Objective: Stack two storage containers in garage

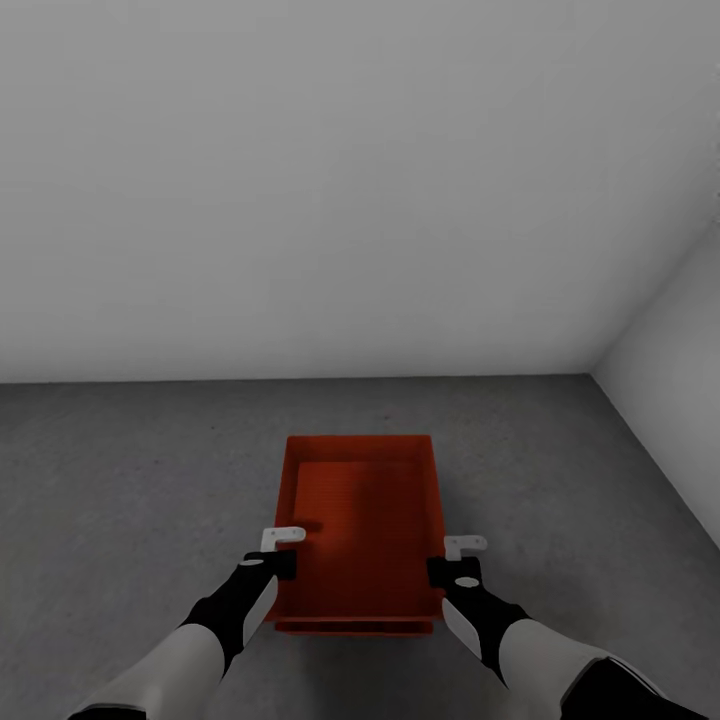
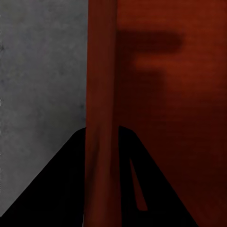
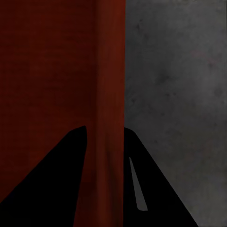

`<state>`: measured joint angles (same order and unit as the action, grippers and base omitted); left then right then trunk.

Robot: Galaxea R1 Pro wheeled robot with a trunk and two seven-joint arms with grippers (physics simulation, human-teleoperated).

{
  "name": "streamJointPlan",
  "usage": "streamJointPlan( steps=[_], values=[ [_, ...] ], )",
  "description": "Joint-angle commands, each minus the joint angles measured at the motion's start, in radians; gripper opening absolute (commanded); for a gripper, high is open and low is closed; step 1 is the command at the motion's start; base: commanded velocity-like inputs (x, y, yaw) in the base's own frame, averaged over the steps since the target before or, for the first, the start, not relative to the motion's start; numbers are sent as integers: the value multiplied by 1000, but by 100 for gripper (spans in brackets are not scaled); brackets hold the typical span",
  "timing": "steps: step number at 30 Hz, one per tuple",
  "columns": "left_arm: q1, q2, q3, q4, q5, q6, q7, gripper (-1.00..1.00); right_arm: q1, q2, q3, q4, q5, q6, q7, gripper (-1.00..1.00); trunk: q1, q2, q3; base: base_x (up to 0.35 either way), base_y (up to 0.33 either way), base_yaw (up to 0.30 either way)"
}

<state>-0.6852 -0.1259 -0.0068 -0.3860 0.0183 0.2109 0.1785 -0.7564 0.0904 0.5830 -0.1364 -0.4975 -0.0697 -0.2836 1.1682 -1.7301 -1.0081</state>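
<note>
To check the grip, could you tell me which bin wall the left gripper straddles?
The long wall on the robot's left; the right gripper straddles the opposite one, and both short walls are free.

Lighting is looking pretty flat and dim, with the white wall [image 1: 350, 180] fading from grey up top to brighter near the floor [image 1: 130, 480]. A soft shadow is falling inside the red container [image 1: 365, 520], clearest in the left wrist view. Both wrist views are rendering soft, their gripper fingers [image 2: 61, 189] showing pure black.
</note>
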Motion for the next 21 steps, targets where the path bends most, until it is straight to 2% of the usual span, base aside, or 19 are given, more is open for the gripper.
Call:
streamJointPlan(
  steps=[1, 21],
  values=[
    [1, 0, -5, 6, -8, 8, 9, -100, 0, -5, -26, 0, 8, -30, -2, -100, 10, 0, -1, 0, 0, 0],
    [1, 0, -5, 4, -8, 9, 7, -100, 0, -6, -26, -2, 9, -28, -2, -100, 10, 0, -1, 0, 0, 0]
  ],
)
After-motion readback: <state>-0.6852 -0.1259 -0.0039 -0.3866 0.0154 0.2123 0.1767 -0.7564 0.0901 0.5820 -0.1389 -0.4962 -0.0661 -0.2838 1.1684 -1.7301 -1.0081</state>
